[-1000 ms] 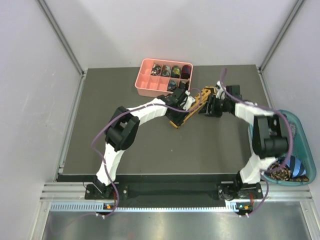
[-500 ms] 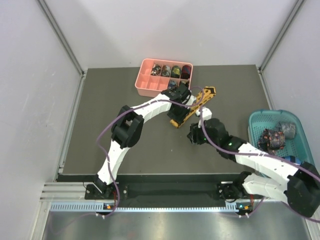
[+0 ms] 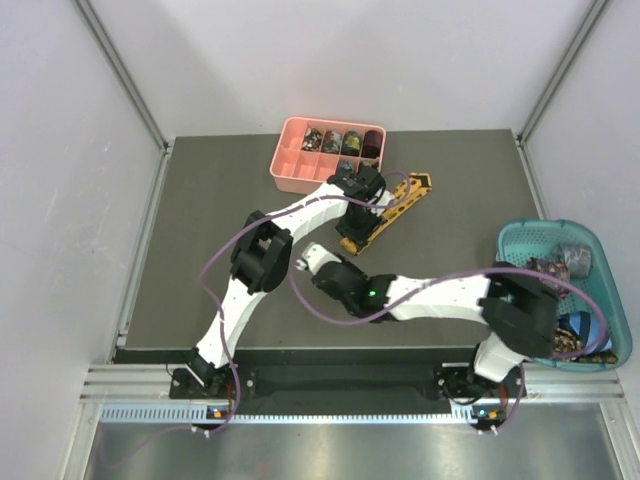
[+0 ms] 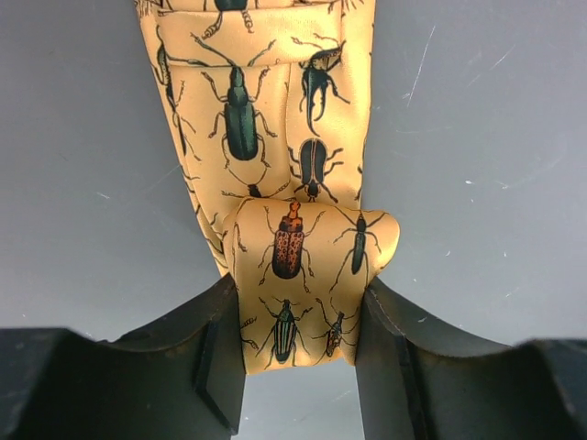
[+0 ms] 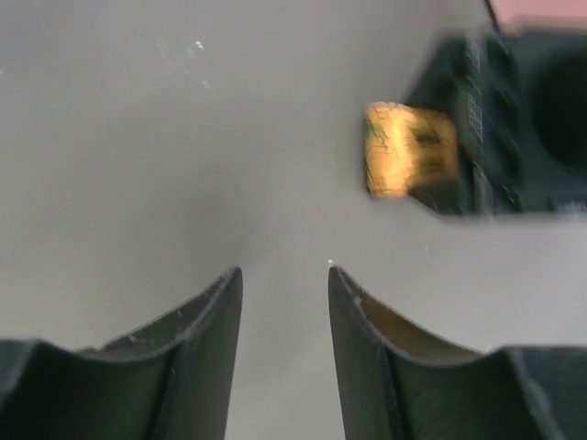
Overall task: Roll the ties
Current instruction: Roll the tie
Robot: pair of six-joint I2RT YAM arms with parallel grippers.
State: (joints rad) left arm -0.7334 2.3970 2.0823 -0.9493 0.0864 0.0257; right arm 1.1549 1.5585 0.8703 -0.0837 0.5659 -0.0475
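The left gripper clamps the golden tie by its rolled end, just before the pink tray. The right gripper, farther out, is narrowly parted, empty.

A dark grey matte surface is enclosed on three sides by pale, faintly lavender walls, with slanting aluminium struts at the back corners. A metal rail runs along the near edge. Below it lies what looks like a brushed steel sheet in soft, even light.
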